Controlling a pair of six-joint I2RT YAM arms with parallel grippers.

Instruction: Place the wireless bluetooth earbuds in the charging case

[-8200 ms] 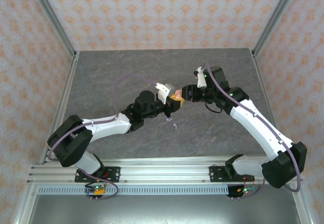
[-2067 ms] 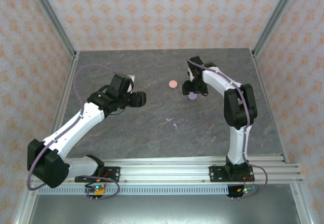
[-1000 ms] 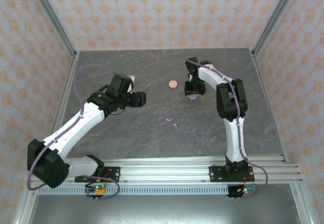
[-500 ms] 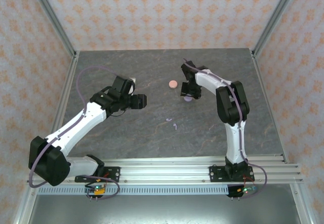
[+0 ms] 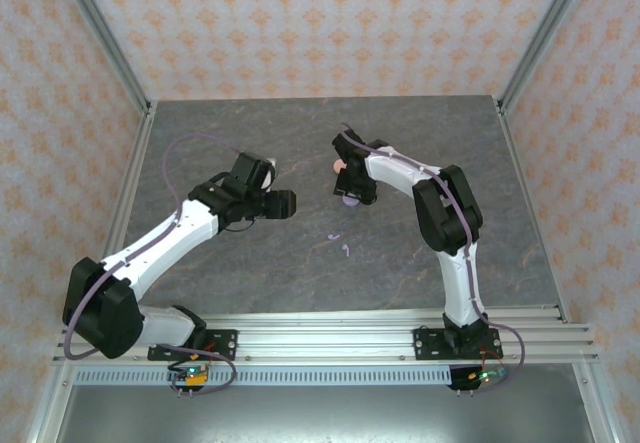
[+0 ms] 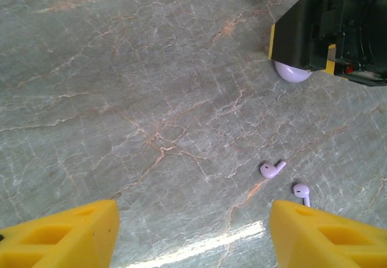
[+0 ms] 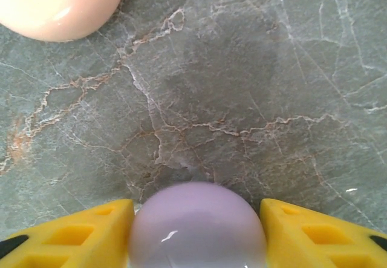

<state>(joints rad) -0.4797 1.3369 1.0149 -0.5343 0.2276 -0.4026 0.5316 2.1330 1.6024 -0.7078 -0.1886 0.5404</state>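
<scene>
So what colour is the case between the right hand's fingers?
Lilac case, best in right wrist view.

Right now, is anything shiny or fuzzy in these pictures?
Left wrist view: a bright glare streak on the table near the bottom edge; the lilac earbuds look sharp. Right wrist view: the lilac case has a small white shine and soft edges; the pink case looks a bit fuzzy too. Top view: even light, no glare.

On my remote view, one case (image 7: pixel 198 225) lies on the table (image 5: pixel 250 143) between the right gripper's (image 5: pixel 349 195) fingers, a second case (image 5: pixel 339 166) sits just behind it, slightly left, and two earbuds (image 6: pixel 272 169) lie close together, nearer the arm bases than both cases.
</scene>
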